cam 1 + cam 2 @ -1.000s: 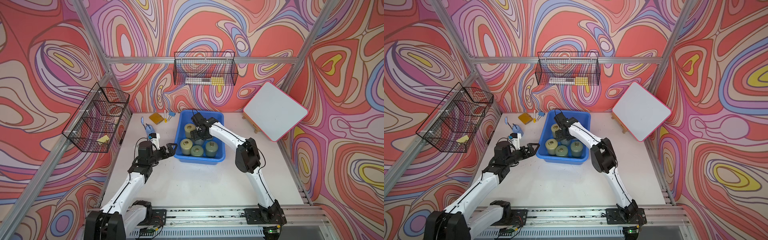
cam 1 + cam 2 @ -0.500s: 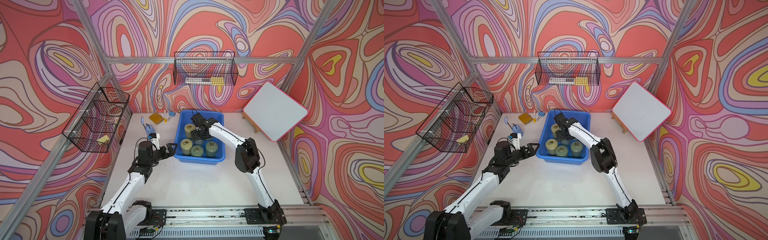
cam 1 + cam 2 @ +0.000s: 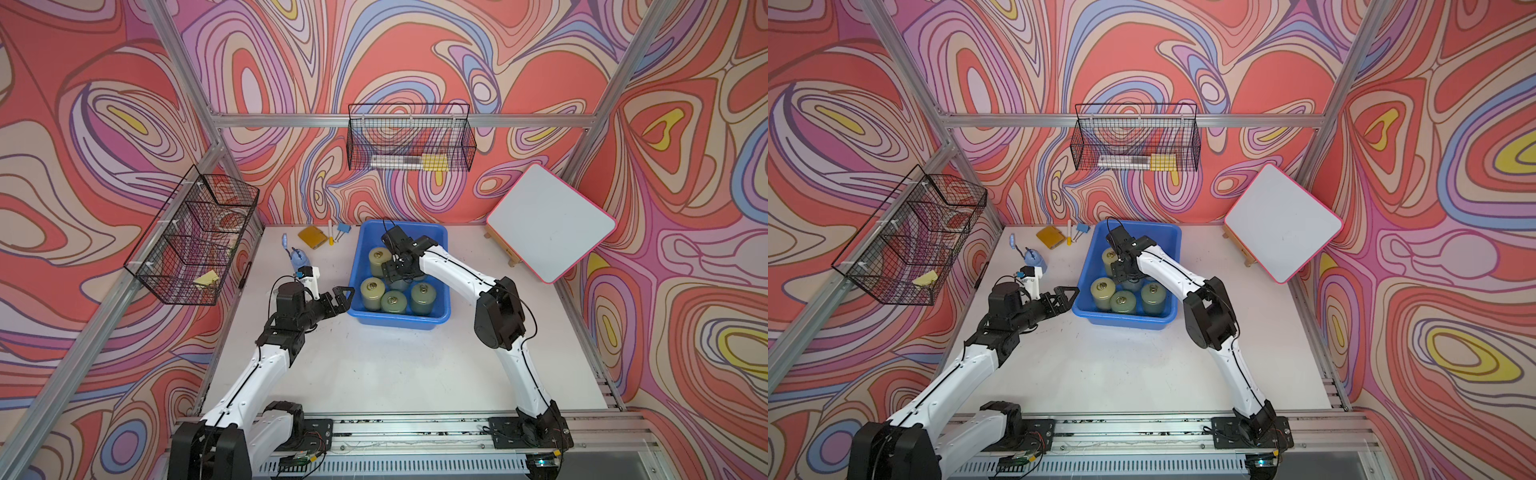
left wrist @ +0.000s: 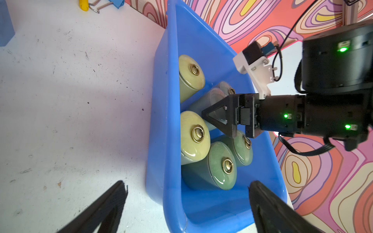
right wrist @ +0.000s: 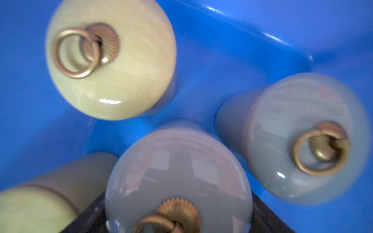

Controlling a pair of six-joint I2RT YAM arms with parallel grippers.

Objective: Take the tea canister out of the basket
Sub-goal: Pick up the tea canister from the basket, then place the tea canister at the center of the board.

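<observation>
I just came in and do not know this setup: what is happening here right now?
The right gripper is down in the blue basket, its fingers shut on a grey-blue tea canister among several other canisters. The canister is not out of the basket yet. The left gripper hovers open beside the basket, holding nothing.

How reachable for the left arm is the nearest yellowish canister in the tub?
Probably yes: the left gripper is open just outside the basket wall, and that canister stands upright just inside, top uncovered, though the right gripper is close.

Grey-blue tea canister [image 5: 177,171], ring-top lid, upright, approx. mid of blue basket [image 5: 242,40].
</observation>
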